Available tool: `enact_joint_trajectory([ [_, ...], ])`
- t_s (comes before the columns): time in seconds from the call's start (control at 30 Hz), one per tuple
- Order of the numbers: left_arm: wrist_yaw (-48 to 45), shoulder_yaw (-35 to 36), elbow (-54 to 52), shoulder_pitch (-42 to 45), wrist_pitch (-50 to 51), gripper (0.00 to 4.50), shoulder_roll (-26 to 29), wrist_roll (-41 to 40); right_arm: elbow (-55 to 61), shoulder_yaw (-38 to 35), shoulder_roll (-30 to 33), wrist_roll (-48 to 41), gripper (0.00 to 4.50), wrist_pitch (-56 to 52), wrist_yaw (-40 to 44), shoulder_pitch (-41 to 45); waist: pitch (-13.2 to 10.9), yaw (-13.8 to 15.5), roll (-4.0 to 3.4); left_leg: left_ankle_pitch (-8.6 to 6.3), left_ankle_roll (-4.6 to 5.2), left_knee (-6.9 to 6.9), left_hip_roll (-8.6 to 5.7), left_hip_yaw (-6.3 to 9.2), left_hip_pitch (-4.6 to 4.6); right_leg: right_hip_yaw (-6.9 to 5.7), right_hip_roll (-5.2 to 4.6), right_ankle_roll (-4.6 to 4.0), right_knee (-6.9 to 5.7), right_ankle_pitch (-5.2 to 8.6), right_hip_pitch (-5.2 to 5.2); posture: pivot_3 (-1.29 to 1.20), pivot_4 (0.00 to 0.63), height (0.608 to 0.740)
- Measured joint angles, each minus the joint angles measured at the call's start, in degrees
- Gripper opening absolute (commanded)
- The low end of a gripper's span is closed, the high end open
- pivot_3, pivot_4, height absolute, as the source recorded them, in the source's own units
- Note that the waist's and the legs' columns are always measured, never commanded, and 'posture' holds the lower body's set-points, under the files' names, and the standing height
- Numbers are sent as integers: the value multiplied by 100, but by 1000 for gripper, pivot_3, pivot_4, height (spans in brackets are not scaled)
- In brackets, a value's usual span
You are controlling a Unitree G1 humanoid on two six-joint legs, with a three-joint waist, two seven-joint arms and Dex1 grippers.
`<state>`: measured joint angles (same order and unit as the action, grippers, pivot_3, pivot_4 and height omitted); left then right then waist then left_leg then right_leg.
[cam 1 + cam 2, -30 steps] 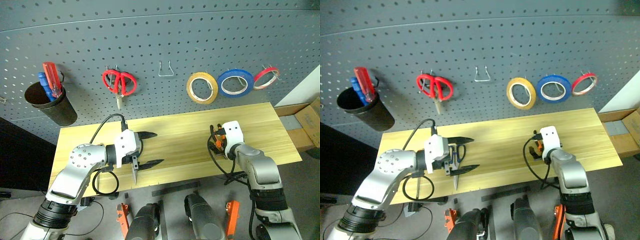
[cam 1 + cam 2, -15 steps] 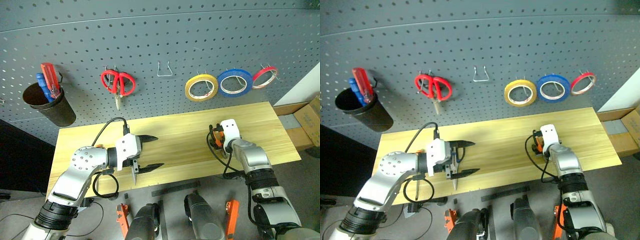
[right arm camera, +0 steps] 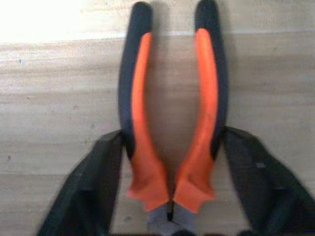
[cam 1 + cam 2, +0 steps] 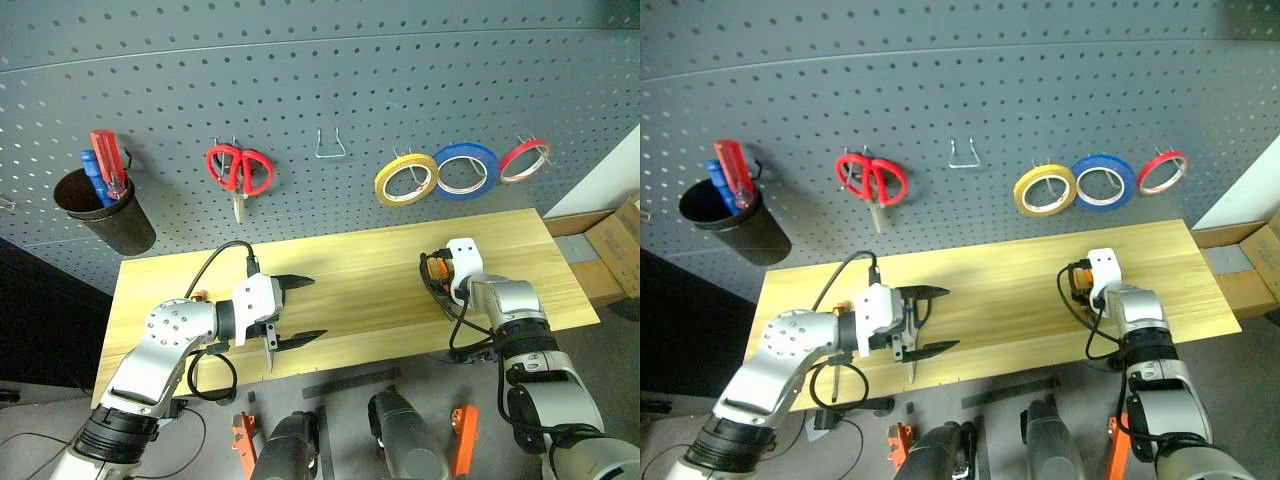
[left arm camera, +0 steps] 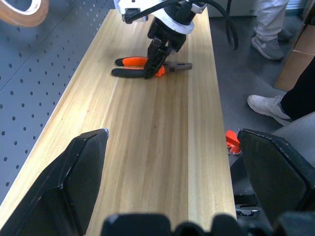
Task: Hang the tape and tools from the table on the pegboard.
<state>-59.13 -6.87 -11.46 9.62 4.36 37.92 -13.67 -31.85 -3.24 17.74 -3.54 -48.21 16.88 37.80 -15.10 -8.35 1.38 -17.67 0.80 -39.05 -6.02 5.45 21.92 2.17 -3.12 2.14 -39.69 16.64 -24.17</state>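
Pliers (image 3: 172, 123): short, orange-and-black handles, lying flat on the table (image 4: 350, 270) toward its right end, handles spread in a narrow V. Seen from the left wrist, they lie with the metal nose pointing toward the table's front edge.

Right gripper (image 5: 156, 51): angled down onto the pliers, one black finger (image 3: 88, 191) on the outer side of each handle, touching or just beside it near the pivot. The fingers straddle both handles at a middling width; the pliers rest on the wood, not lifted.

Left gripper (image 4: 300, 310): over the left part of the table, pointing toward the right end, its two black fingers spread wide with nothing between them.

Scissors (image 4: 908, 345): dark-handled, on the table just beside the left gripper, blades pointing to the front edge; partly hidden by the wrist.

Table: long, light yellowish wood with visible grain, standing against the pegboard (image 4: 400, 70).

Pegboard, dark grey, left to right: black cup (image 4: 110, 215) holding a red screwdriver (image 4: 107, 160) and a blue one (image 4: 90, 172); red-handled scissors (image 4: 240, 172); a bare metal hook (image 4: 331, 145); yellow tape ring (image 4: 406, 179), already hung; blue tape ring (image 4: 464, 170); red tape ring (image 4: 525, 160).
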Motion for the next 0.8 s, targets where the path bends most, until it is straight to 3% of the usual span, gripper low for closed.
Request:
enact_joint_trajectory([
  [0.2, 248, 174, 15, -217, 53, 4500, -36, -59, 434, 22, -95, 3, 2352, -84, -63, -197, 6, -10, 0, 0, 0, 1, 1, -1, 2, 2, 1, 0, -8, 0, -8, -177, 242, 740],
  [0.33, 676, 838, -85, -699, 264, 4500, -56, -271, 2898, 232, -446, -167, 2352, -934, -205, -1065, 5, -28, -3, -1, -1, 6, 10, -8, 32, 3, 5, -1, -24, 0, -50, -170, 244, 740],
  [0.4, 963, 1224, -333, -921, 269, 4500, -147, -386, 4642, 334, -880, -348, 2352, -1569, -355, -1500, 9, -12, -6, 0, -3, 2, 13, -7, 67, 0, 6, 0, -30, 0, -87, -167, 242, 740],
  [0.5, 1372, 1600, -604, -997, 307, 4500, -358, -499, 6004, 479, -1596, -675, 2352, -2018, -540, -1734, 17, 36, -3, 2, -5, -4, 13, -8, 70, -4, 6, -7, -29, -5, -90, -153, 235, 740],
  [0.63, 1942, 2069, -923, -1210, 418, 4500, -625, -660, 6742, 795, -1947, -795, 2352, -1690, -693, -1608, 19, 55, -3, 2, -5, -17, 7, -10, 69, -3, 4, -6, -26, -17, -90, -149, 237, 740],
  [0.8, 2437, 2261, -1048, -1276, 487, 4500, -751, -652, 6474, 992, -1975, -579, 2352, -294, -780, -787, 22, 57, 0, 7, -13, -24, 12, -8, 65, -21, 5, -10, -30, -25, -89, -140, 240, 740],
])
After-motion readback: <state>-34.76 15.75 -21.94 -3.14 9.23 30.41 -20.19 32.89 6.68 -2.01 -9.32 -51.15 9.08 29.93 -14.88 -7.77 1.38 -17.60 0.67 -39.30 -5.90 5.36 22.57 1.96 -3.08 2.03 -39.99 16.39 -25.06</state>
